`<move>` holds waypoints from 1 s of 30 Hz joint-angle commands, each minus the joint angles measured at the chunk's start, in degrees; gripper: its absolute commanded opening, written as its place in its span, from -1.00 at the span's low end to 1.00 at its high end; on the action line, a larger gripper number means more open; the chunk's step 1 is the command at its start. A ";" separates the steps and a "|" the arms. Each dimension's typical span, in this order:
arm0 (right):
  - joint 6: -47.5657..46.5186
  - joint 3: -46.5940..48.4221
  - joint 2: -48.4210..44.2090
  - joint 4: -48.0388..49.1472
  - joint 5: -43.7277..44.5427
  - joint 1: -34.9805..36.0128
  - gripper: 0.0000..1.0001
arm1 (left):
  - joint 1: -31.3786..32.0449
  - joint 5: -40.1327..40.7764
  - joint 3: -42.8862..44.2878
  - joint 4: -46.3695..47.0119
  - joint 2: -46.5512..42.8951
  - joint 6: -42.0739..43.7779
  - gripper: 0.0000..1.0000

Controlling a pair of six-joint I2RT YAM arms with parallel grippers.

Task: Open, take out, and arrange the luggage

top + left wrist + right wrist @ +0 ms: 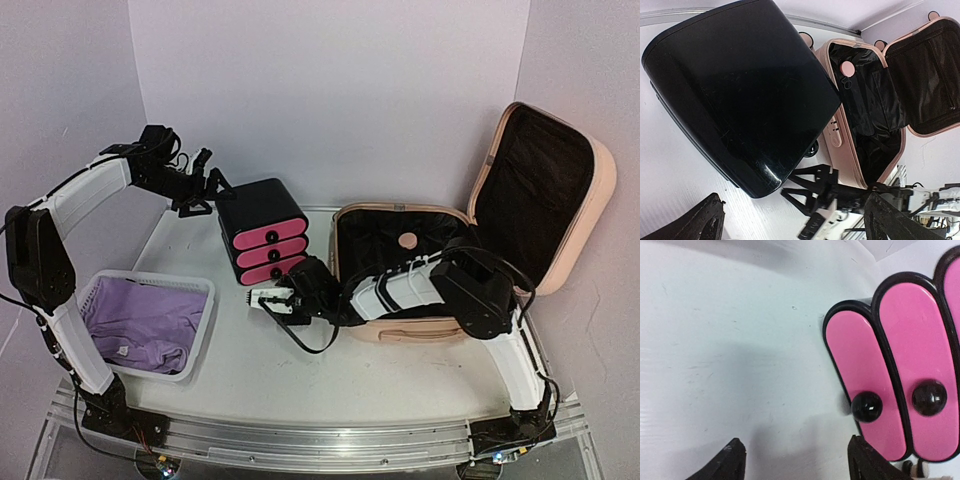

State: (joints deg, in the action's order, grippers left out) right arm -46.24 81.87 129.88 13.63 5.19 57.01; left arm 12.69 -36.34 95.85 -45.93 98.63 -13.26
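The peach-pink luggage [420, 330] lies open at the right of the table. Its lid [590, 200] stands up against the right wall and shows black lining. A small pink round piece [407, 241] sits inside. The luggage also shows in the left wrist view [836, 135]. My right gripper [266, 299] is open and empty, low over the table to the left of the luggage. It is just in front of the black-and-pink drawer box [262, 232]. In its own view its fingertips [731, 460] stand wide apart beside the lowest pink drawer [860, 385]. My left gripper [210, 182] is open and empty, raised behind the box's left corner.
A white mesh basket [205, 300] holding purple cloth [145, 325] sits at the front left. The drawer box's black top [740, 95] fills the left wrist view, with my right arm [830, 195] beyond it. White walls close in the back and sides.
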 commanded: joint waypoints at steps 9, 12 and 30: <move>-18.52 12.11 13.48 15.47 12.07 -1.10 0.21 | -0.43 -0.94 0.07 2.46 -1.75 0.07 0.96; -19.11 13.71 14.89 15.46 13.42 -1.52 0.18 | -0.39 -0.93 0.12 2.45 -1.82 0.00 0.96; -17.68 7.14 12.18 17.25 11.36 -3.86 -0.18 | -0.38 -1.02 -0.01 2.61 -1.33 -0.10 0.96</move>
State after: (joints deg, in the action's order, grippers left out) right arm -66.17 94.50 142.54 28.27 19.20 56.49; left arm 12.64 -36.38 95.85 -45.91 98.63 -13.50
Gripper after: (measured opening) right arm 0.408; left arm 0.978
